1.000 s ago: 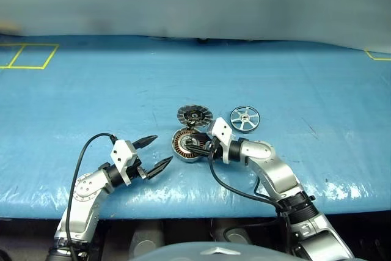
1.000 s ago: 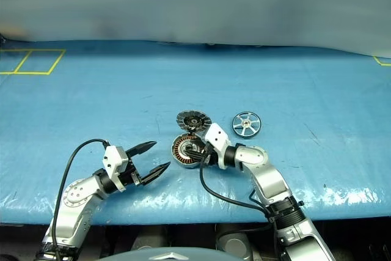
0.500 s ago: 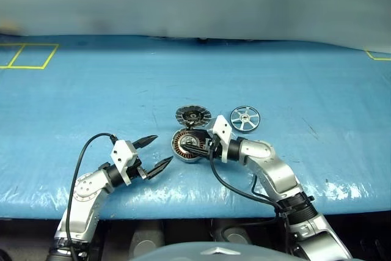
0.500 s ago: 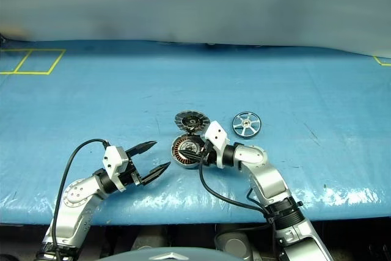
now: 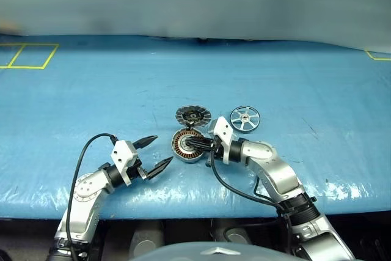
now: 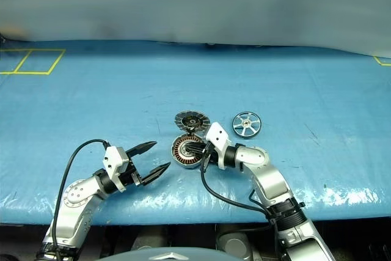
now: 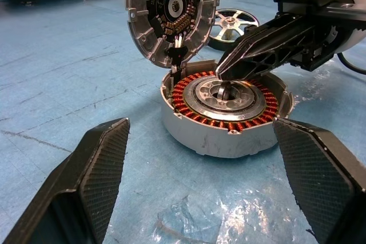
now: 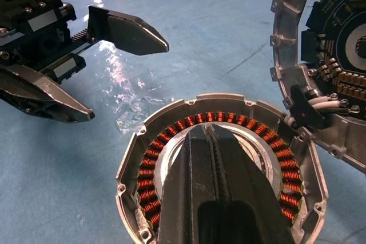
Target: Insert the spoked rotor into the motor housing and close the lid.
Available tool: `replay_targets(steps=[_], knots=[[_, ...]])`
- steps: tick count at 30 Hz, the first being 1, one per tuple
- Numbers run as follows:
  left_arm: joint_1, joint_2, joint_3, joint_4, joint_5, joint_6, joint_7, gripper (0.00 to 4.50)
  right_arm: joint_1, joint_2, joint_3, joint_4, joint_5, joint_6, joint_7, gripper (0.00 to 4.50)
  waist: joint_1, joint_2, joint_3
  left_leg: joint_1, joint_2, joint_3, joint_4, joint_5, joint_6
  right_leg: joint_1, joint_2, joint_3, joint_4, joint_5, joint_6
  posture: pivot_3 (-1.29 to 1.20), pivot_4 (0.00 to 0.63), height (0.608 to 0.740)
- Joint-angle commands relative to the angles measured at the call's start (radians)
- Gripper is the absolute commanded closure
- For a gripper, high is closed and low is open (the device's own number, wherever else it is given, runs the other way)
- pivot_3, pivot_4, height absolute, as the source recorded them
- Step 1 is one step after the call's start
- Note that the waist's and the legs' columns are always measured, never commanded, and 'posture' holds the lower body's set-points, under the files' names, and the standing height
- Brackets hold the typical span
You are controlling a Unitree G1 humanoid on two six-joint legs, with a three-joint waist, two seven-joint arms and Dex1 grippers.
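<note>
Right gripper (image 7: 220, 75) fingers have just pinched together, empty, over the motor housing (image 7: 226, 110) centre. Left gripper (image 5: 151, 154) spread wide, holding nothing. Lid (image 7: 170, 12) stands open; spoked rotor (image 5: 244, 118) untouched on tabletop (image 5: 305, 77), so insertion not begun.

In the right wrist view the closed right gripper (image 8: 213, 141) lies over the motor housing (image 8: 148, 164) and hides its centre, and the picture's edge cuts off the near rim. The lid (image 8: 320, 55) is cut off there too, so about half of its inner face shows. In the left wrist view the spoked rotor (image 7: 231, 24) is partly hidden behind the lid and the right gripper. In the left eye view the housing's windings are too small to count.
</note>
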State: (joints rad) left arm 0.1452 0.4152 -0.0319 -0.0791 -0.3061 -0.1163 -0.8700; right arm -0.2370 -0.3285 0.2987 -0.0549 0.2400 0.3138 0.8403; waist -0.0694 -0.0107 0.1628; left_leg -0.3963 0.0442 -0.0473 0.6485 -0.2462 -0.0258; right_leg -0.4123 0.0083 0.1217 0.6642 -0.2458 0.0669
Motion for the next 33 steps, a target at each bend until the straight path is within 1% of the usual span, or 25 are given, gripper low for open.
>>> replay_targets(steps=[1, 9, 15, 21, 33], knots=[[0.004, -0.001, 0.000, -0.002, 0.005, -0.019, 0.007, 0.24, -0.002, -0.003, 0.006, -0.019, -0.015, -0.010, -0.002, 4.48, 0.000, 0.000, 0.000, 0.000, 0.000, 0.000, 0.000, 0.000, 0.000, 0.000, 0.000, 0.000, 0.000, 0.000, 0.000, 0.00, 0.150, 0.740], [0.008, -0.002, -0.001, -0.001, 0.010, -0.019, 0.009, 0.24, -0.021, 0.010, 0.001, 0.022, -0.051, -0.026, -0.039, 4.48, 0.000, 0.000, 0.000, 0.000, 0.000, 0.000, 0.000, 0.000, 0.000, 0.000, 0.000, 0.000, 0.000, 0.000, 0.000, 0.00, 0.150, 0.740], [0.010, -0.001, 0.001, 0.002, 0.014, -0.022, 0.014, 0.24, -0.021, 0.007, 0.010, 0.027, -0.059, -0.025, -0.028, 4.48, 0.000, 0.000, 0.000, 0.000, 0.000, 0.000, 0.000, 0.000, 0.000, 0.000, 0.000, 0.000, -0.001, 0.001, 0.001, 0.00, 0.150, 0.740], [0.010, -0.003, -0.001, 0.005, 0.016, -0.026, 0.017, 0.24, -0.018, 0.004, 0.025, 0.048, -0.101, -0.028, -0.041, 4.48, 0.000, 0.000, 0.000, 0.001, 0.000, 0.000, 0.000, 0.000, 0.000, 0.001, 0.000, 0.000, -0.001, 0.000, 0.001, 0.00, 0.150, 0.740], [0.014, -0.006, -0.005, 0.015, 0.018, -0.030, 0.017, 0.24, -0.026, 0.017, 0.034, -0.037, -0.092, -0.026, -0.030, 4.48, 0.000, 0.000, 0.000, 0.001, 0.000, 0.000, 0.000, 0.000, 0.000, 0.001, 0.000, 0.000, -0.001, 0.001, 0.001, 0.00, 0.150, 0.740]])
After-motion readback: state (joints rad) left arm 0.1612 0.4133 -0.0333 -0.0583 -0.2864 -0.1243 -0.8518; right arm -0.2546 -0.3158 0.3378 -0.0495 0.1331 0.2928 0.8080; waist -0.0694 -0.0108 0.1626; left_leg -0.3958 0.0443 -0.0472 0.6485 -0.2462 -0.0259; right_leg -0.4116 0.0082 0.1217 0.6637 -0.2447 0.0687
